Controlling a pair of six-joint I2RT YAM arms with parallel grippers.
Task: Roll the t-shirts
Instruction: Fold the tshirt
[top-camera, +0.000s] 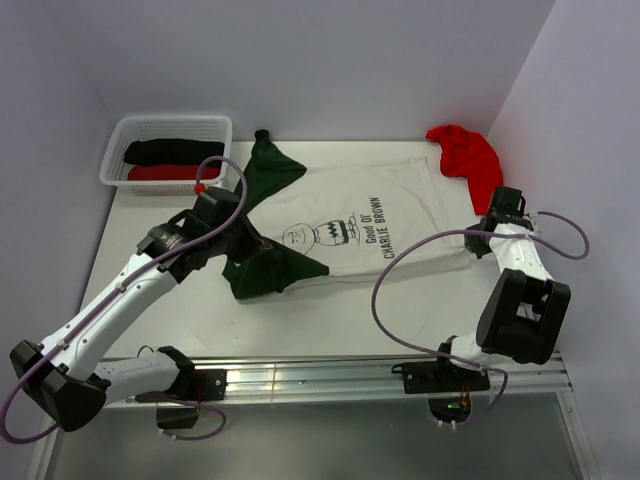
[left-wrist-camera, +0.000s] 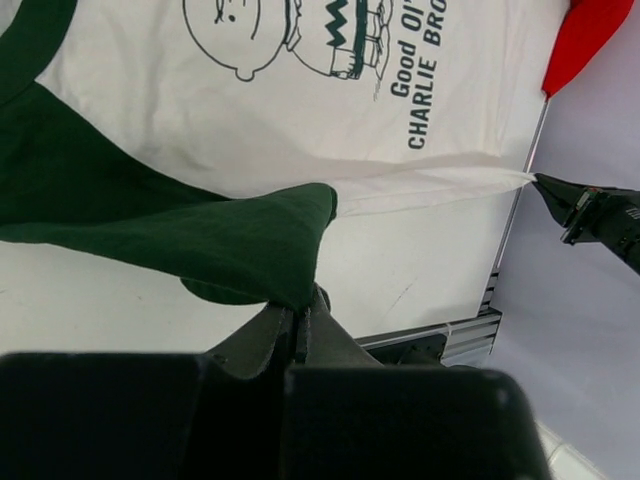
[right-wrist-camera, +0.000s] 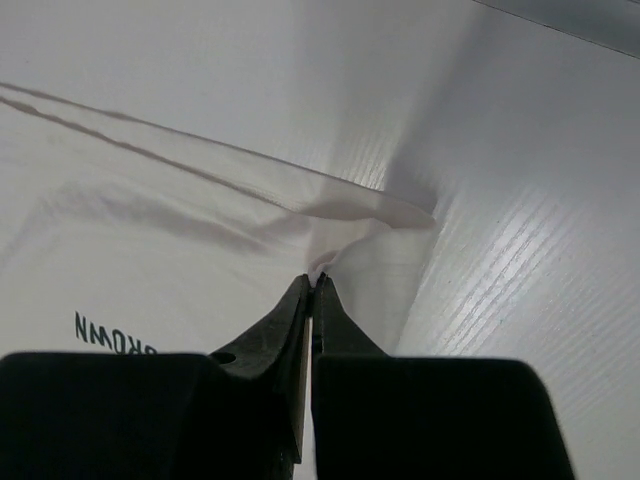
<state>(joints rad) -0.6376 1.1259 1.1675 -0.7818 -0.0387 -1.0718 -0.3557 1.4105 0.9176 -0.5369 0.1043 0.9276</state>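
The white t-shirt (top-camera: 370, 225) with the Charlie Brown print lies spread out in the middle of the tabletop (top-camera: 330, 320). At its near green sleeve (top-camera: 275, 268) the left gripper (left-wrist-camera: 300, 312) is closed on the fabric and holds a fold of it a little up. At the near hem corner of this shirt the right gripper (right-wrist-camera: 312, 288) is closed on the white cloth. I think both pinch the same long edge so that it can be folded over, to make a narrow strip before the rolling. Beyond the hem end of this shirt a red t-shirt (top-camera: 465, 155) waits in a heap. Beyond the collar end a white basket (top-camera: 180, 120) holds a black roll (top-camera: 172, 150) and a red roll (top-camera: 158, 173), so those seem already finished.
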